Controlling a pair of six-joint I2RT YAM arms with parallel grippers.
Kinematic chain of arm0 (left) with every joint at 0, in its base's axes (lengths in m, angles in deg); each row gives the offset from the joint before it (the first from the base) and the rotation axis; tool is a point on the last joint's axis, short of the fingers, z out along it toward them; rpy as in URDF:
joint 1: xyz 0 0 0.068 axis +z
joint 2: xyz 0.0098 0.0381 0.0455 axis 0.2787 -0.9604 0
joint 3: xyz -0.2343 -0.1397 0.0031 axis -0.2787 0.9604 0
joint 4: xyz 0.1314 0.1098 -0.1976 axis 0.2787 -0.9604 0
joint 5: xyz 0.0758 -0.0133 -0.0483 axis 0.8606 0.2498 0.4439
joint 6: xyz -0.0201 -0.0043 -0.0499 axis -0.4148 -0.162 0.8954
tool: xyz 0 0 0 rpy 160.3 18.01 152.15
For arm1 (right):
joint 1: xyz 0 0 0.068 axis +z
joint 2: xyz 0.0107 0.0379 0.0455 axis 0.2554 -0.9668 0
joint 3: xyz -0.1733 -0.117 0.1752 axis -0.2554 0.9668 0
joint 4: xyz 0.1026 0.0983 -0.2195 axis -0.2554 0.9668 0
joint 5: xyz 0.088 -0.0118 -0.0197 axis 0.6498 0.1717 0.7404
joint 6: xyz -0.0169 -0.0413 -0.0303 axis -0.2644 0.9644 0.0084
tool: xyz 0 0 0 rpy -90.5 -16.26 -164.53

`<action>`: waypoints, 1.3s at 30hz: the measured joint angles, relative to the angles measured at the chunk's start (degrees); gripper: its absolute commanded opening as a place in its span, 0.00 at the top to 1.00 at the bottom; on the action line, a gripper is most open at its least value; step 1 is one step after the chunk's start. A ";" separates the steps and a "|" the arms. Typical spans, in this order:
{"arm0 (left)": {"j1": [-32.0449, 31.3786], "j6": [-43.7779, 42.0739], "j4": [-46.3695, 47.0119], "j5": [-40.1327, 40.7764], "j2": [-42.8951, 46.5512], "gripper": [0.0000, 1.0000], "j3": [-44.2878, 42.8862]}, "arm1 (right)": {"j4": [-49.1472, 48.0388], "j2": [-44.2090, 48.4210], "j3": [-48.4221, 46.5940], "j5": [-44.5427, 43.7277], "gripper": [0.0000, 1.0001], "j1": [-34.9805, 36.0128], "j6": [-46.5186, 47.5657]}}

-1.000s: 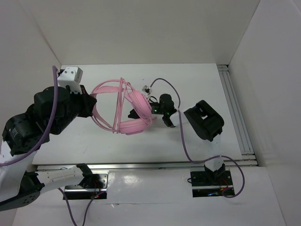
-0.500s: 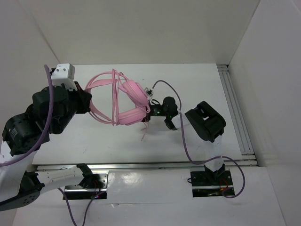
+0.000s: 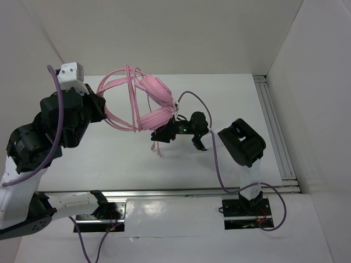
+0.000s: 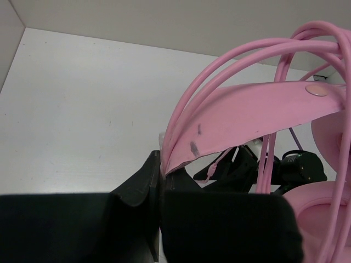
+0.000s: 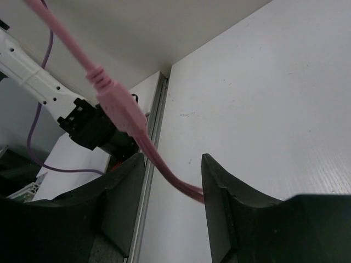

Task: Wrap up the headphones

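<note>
The pink headphones (image 3: pixel 137 104) hang in the air over the left half of the table, with thin cable turns crossing the headband. My left gripper (image 3: pixel 101 109) is shut on the headband; in the left wrist view its tips (image 4: pixel 160 164) pinch the flat pink headband (image 4: pixel 241 112). My right gripper (image 3: pixel 163 134) sits just under the lower ear cup (image 3: pixel 155 118). In the right wrist view its jaws (image 5: pixel 173 159) stand apart, and the pink cable (image 5: pixel 164 170) with its plug (image 5: pixel 118 109) runs loosely between them, brushing one finger. The cable's end (image 3: pixel 158 149) dangles below.
White walls close in the table at the back and both sides. An aluminium rail (image 3: pixel 274 126) runs along the right edge and another (image 3: pixel 164 192) along the near edge. A purple robot cable (image 3: pixel 215 164) loops beside the right arm.
My left arm lifted the headphones up and toward the back left. My right gripper rose a little under the ear cups, and the cable's end dropped into view below it.
</note>
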 measured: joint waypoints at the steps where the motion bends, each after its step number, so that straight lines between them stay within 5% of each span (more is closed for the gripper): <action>1: 0.00 -0.02 0.00 0.13 -0.20 1.00 -0.28 | 0.00 -0.02 0.02 0.00 0.46 0.11 0.04; 14: 0.00 0.02 0.24 1.14 -0.44 1.00 -1.64 | 1.18 -4.48 -1.88 -2.01 0.42 3.67 2.69; 23: 0.00 0.09 0.33 1.11 0.04 1.00 -1.60 | 10.62 -5.64 -7.43 -12.07 0.41 5.07 11.02; 39: 0.00 0.00 -0.24 2.67 -0.52 1.00 -4.42 | 20.74 5.16 6.99 -28.22 0.40 8.24 22.43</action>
